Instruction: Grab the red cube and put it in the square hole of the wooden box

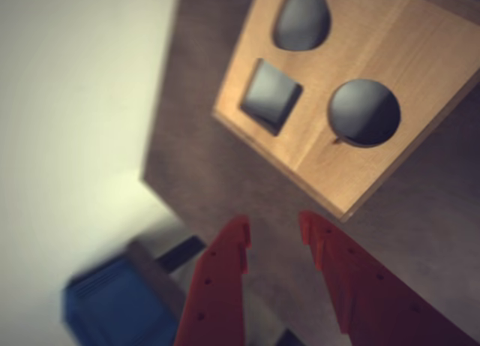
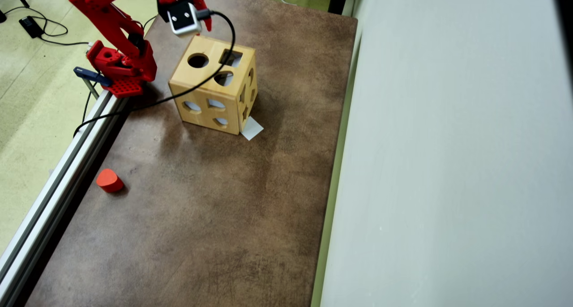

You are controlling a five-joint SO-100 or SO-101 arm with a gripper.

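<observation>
The red cube shows in neither view. The wooden box [image 1: 405,46] fills the upper right of the wrist view, with its square hole [image 1: 271,95] between a teardrop opening and a round one. My gripper [image 1: 274,226] hangs open just short of the box's near corner, nothing between its red fingers. In the overhead view the wooden box [image 2: 188,76] stands towards the far end of the brown table, its square hole [image 2: 237,58] on the top face. The arm [image 2: 116,25] and its wrist camera [image 2: 181,17] hover over the box's far edge, a red finger showing beside the camera.
An orange-red block with a rounded side [image 2: 109,181] lies near the table's left edge. An aluminium rail [image 2: 67,164] runs along that edge. A white paper scrap [image 2: 251,129] sticks out under the box. A blue clamp [image 1: 112,308] sits below the table edge.
</observation>
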